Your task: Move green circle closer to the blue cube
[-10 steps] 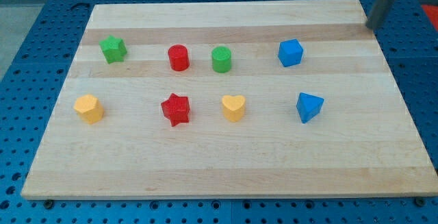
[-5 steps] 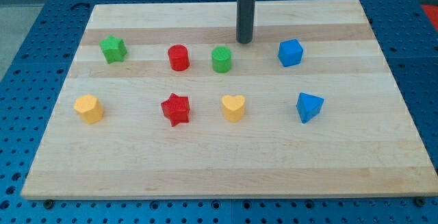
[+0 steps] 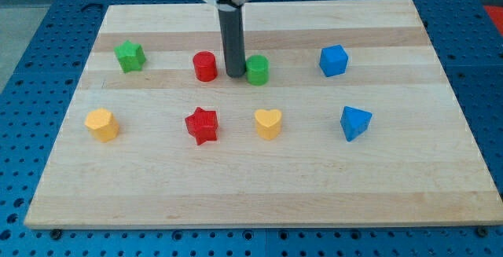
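Observation:
The green circle (image 3: 258,70) is a short green cylinder on the wooden board (image 3: 259,186), in the upper row near the middle. The blue cube (image 3: 333,60) sits to its right in the same row, a clear gap apart. My tip (image 3: 235,75) is down on the board right against the green circle's left side, between it and the red cylinder (image 3: 205,66). The rod rises straight up from there to the view's top.
A green star (image 3: 130,56) sits at the upper left. The lower row holds a yellow block (image 3: 102,123), a red star (image 3: 202,125), a yellow heart (image 3: 268,122) and a blue triangular block (image 3: 354,122).
My tip has swept from the board's upper right corner leftward, past a spot above the green circle, down to the circle's left side. The circle has shifted slightly right.

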